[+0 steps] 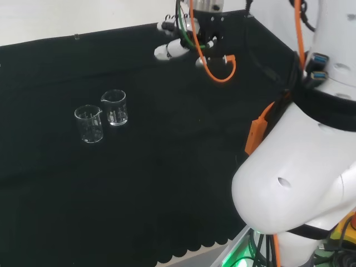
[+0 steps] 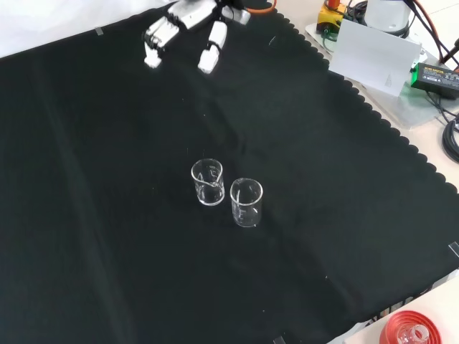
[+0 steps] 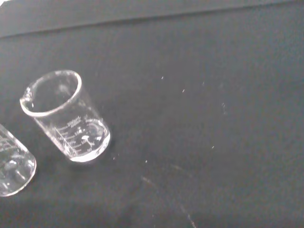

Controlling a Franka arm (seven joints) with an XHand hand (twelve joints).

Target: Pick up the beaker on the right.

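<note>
Two small clear glass beakers stand upright and empty, close together, near the middle of the black cloth. In the head view one beaker (image 1: 89, 123) is to the left and nearer, the other beaker (image 1: 114, 107) to the right and a little farther. In the front view they are the right-hand beaker (image 2: 246, 202) and the left-hand beaker (image 2: 208, 182). The hand (image 1: 175, 44) hovers well off from them with relaxed fingers and holds nothing; in the front view the hand (image 2: 183, 29) sits at the cloth's top edge. The wrist view has one spouted beaker (image 3: 66, 116) whole and a second beaker (image 3: 12, 164) cut off.
An orange cable (image 1: 219, 72) loops below the wrist. Beyond the cloth's scalloped edge (image 2: 401, 143) in the front view lie a white box (image 2: 373, 54) and electronics. A red ribbed stand (image 2: 409, 331) holding glassware sits at the bottom right corner.
</note>
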